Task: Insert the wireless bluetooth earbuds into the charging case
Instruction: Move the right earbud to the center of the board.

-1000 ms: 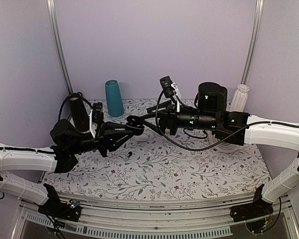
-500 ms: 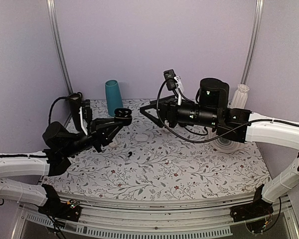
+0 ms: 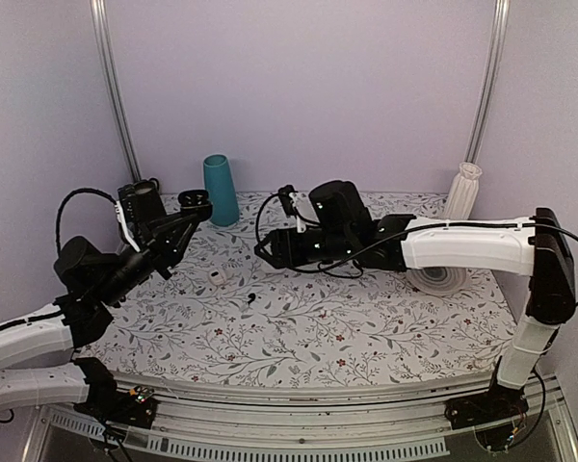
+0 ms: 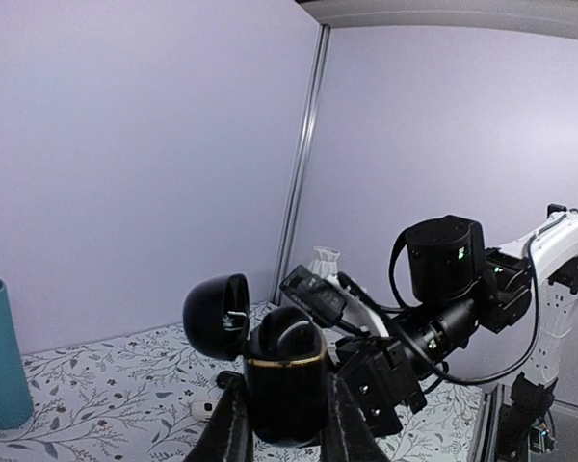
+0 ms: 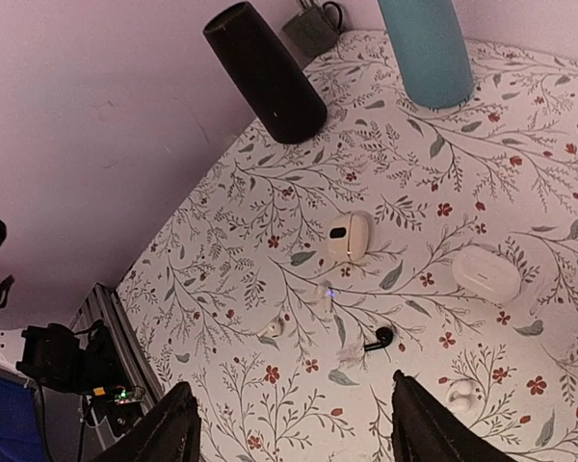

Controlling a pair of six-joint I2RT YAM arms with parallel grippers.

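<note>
My left gripper (image 3: pixel 180 223) is shut on the charging case (image 4: pixel 284 380), a small black case with a gold rim. It holds the case upright in the air at the left, with the hinged lid (image 4: pixel 217 316) open. A dark rounded piece (image 4: pixel 291 332) sits in the case's opening; it looks like one earbud. The other black earbud (image 3: pixel 251 297) lies on the table mid-left and also shows in the right wrist view (image 5: pixel 380 338). My right gripper (image 3: pixel 267 252) is open and empty. It hangs above the table with its fingers (image 5: pixel 178 423) spread wide, and the black earbud lies below between them.
Two white cases (image 5: pixel 349 237) (image 5: pixel 486 272) and loose white earbuds (image 5: pixel 273 328) (image 5: pixel 459 393) lie near the black earbud. A black cone (image 5: pixel 265 72) and a teal cup (image 3: pixel 220 190) stand at the back left. A white bottle (image 3: pixel 464 190) and a tape roll (image 3: pixel 438 279) stand at the right.
The two grippers, which met at the case a second ago, have parted. My left arm drew back left and up with the case. My right gripper swung left and tipped down toward the table.
</note>
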